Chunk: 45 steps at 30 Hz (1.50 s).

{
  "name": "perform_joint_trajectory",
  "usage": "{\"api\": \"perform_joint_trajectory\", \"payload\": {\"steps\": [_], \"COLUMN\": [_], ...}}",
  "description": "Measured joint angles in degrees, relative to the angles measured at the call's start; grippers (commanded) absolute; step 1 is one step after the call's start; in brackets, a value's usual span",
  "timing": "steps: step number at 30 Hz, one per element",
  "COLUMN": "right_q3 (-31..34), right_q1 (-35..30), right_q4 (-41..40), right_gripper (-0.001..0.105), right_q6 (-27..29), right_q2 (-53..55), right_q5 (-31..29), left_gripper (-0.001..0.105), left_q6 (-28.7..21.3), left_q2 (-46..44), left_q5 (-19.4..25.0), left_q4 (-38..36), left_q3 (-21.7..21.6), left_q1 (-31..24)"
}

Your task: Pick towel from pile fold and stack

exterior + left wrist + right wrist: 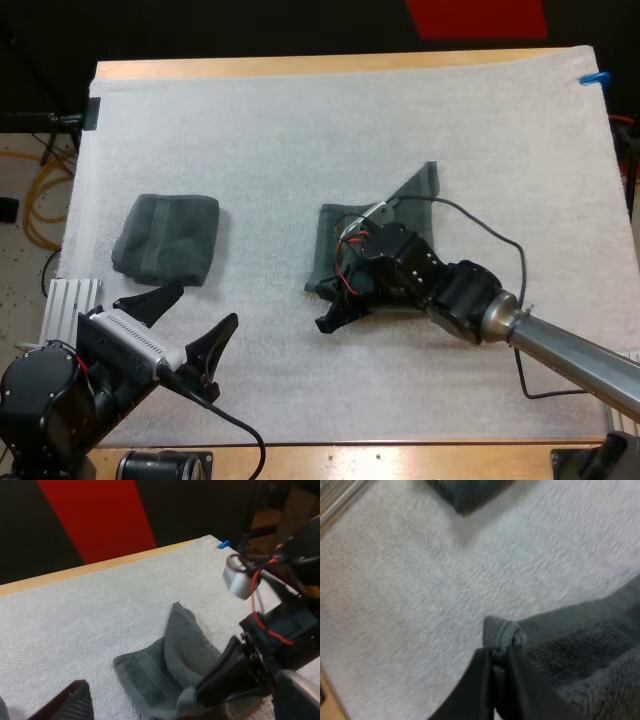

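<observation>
Left hand spread idle; right hand mid-fold

Towel lies half-flattened at the middle of the white mat, its near corner pinched in the right hand. Folding looks under way: next, lay that corner down squarely and let go. Folded towel sits well apart, leftward.

Soft, even light; faint shadows

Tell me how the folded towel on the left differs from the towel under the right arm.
The folded towel is a compact rectangle; the loose towel lies partly open, one corner pointing to the far side. The folded towel lies untouched; the loose towel is pinched at an edge by the right gripper. Both are dark grey-green on the white mat.
</observation>
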<state>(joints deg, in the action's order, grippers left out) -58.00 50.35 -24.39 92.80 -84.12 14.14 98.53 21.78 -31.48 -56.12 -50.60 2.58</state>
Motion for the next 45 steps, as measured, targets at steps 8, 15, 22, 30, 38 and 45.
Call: {"api": "perform_joint_trajectory", "payload": {"steps": [8,15,22,30,38,45], "right_q3": [-0.6,-4.1,-5.7,-3.0,5.8,13.3], "right_q1": [0.0,0.0,-1.0,-12.9,-21.8,-23.4], "right_q4": [0.1,0.0,-10.2,-19.0,-20.5,-15.1], "right_gripper": [0.043,0.099,0.092,0.083,0.082,0.082], "right_q6": [-2.0,-2.4,-2.0,-2.0,-4.1,-7.0], "right_q2": [-0.7,-0.4,2.3,2.3,2.4,2.4], "right_q5": [1.6,1.9,-3.8,-5.0,-1.6,2.7], "left_gripper": [0.071,0.071,0.071,0.071,0.071,0.071], "left_q6": [0.0,0.0,-0.9,-0.9,-0.9,-0.8], "left_q2": [0.0,0.0,0.0,0.0,0.0,0.0], "left_q5": [0.0,0.0,0.0,0.0,0.0,0.5], "left_q4": [0.0,0.0,0.3,-0.5,-5.8,-12.1], "left_q3": [0.0,0.0,0.0,0.0,0.1,1.9], "left_q1": [0.0,0.0,0.0,0.0,0.0,0.0]}}
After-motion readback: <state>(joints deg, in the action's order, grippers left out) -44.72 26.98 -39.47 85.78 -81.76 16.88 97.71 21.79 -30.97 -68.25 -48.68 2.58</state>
